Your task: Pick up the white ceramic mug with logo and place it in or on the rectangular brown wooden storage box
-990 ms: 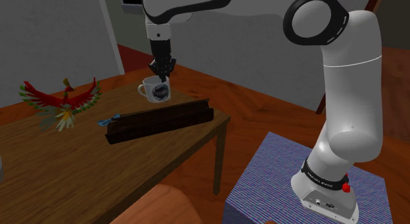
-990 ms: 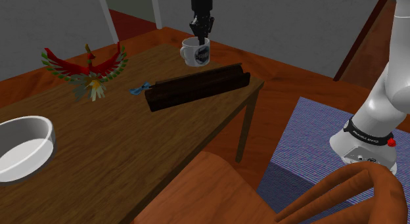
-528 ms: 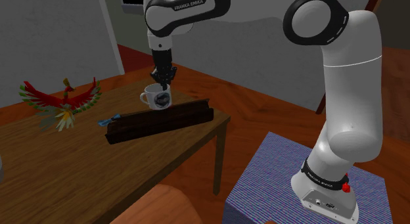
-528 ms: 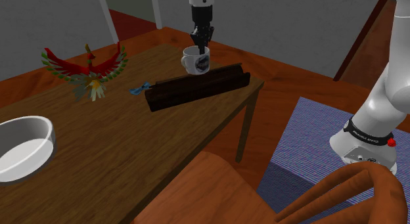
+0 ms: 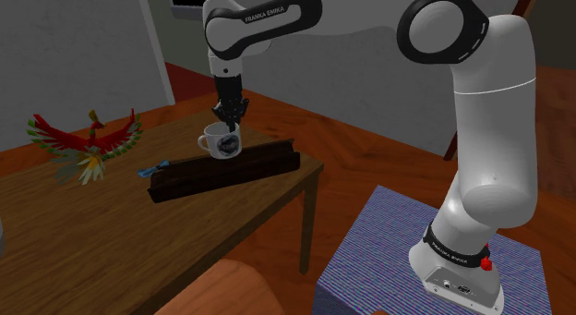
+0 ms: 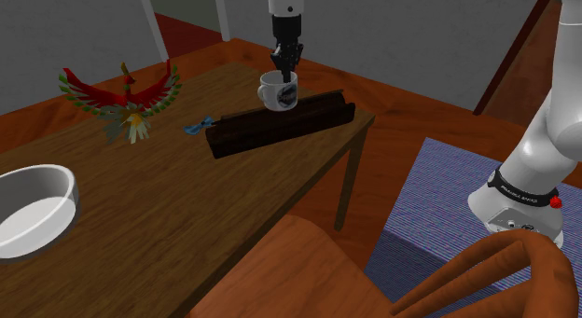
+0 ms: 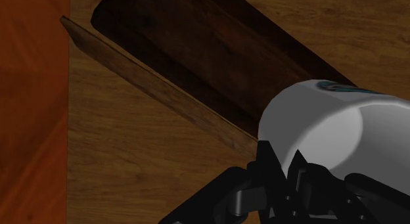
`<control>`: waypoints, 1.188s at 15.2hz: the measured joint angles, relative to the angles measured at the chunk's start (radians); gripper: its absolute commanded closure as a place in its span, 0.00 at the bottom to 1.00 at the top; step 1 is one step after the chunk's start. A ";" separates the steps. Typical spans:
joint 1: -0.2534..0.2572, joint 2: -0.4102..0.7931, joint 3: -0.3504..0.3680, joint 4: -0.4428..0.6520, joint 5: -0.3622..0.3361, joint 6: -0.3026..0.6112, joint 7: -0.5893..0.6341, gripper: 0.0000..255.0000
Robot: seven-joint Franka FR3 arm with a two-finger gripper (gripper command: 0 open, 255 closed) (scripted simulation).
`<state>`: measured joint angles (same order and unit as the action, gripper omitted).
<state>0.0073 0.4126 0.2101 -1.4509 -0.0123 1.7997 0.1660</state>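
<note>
a: where's the mug (image 5: 222, 144)?

b: off the table (image 5: 111, 221), hanging from the gripper (image 5: 228, 120). it's right over the box (image 5: 198, 179), about above the long wall that's farther off in the shoulder view. the box lies along the table's edge nearest the stand, one end by the corner.

a: fingers?

b: narrow, pinched on the mug's rim wall. in the wrist view they clasp the white body right at the lip.

a: how will it handle?

b: it looks hard and smooth, so i judge it stiff, a bit slippery and easy to chip. it's no featherweight for a one-wall pinch, and all the weight hangs below the grip, so it could swing or twist.

a: is that a good place to hold it?

b: i think so. as far as i can tell, the pinch is on the rim away from the handle, which keeps the fingers clear. i'd lower it slowly and let go only once the base rests in the box.
</note>
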 measured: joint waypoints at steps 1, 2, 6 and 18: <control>0.000 0.000 0.000 0.000 0.000 0.000 0.000 0.00; 0.000 0.000 0.000 0.000 0.000 0.000 0.000 0.00; 0.000 0.000 0.000 0.000 0.000 0.000 0.000 0.00; 0.003 0.009 0.000 0.141 -0.001 -0.131 0.000 0.00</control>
